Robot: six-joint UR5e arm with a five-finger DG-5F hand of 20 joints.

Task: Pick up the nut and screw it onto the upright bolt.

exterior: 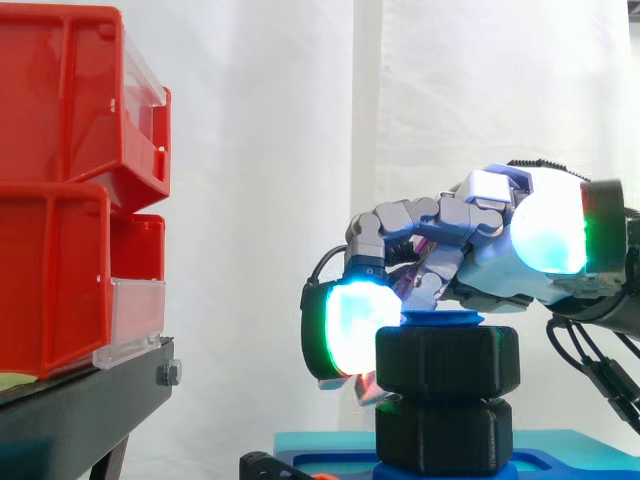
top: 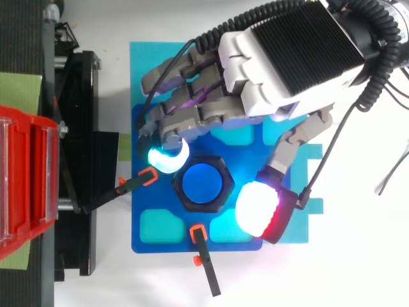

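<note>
A black hex nut [top: 203, 184] sits on the upright blue bolt [top: 203, 183], whose top shows through the nut's hole; from the side the nut [exterior: 447, 362] is just under the bolt's top [exterior: 440, 318]. A second black hex body [exterior: 445, 436] lies below it on the bolt. My hand [top: 281, 57] reaches over from the right. Its curled fingers wrap the nut's left side, with a cyan fingertip [top: 167, 158] against the nut's edge. The thumb pad [top: 259, 208] stands at the nut's right, higher than the nut in the side view.
The bolt stands on a blue base plate [top: 147, 230] with turquoise pockets. Two black clamps with orange tips [top: 134, 184] [top: 203, 252] lie at its left and front edges. Red bins [exterior: 70, 190] on a black stand [exterior: 80, 405] are at the left.
</note>
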